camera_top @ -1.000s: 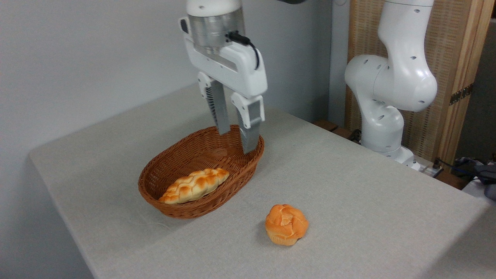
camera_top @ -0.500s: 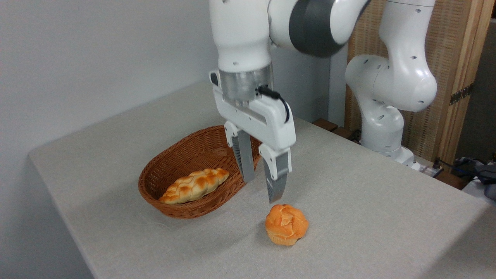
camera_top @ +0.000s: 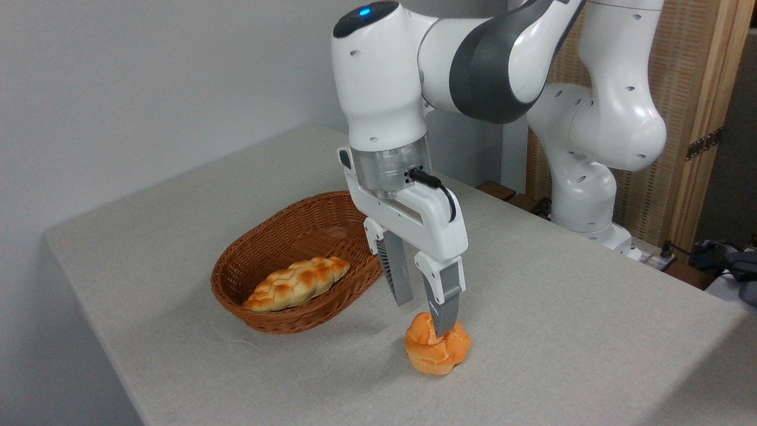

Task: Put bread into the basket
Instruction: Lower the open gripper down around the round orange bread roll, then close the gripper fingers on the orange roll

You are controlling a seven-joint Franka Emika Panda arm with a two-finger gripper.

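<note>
Directly beneath my gripper (camera_top: 424,312) on the worktop (camera_top: 562,331) sits the bread (camera_top: 436,350), a round bun with no long axis to align to. My jaws stand spread and empty; the near finger overlaps the bun's top in this view, the far finger stands behind its left edge. Contact cannot be confirmed. The basket (camera_top: 278,319), holding a braided loaf (camera_top: 295,283), lies just left. I judge only a short drop precedes closing.

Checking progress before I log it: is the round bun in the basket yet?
Out. The bun sits on the table right of the basket, under the open gripper.
</note>
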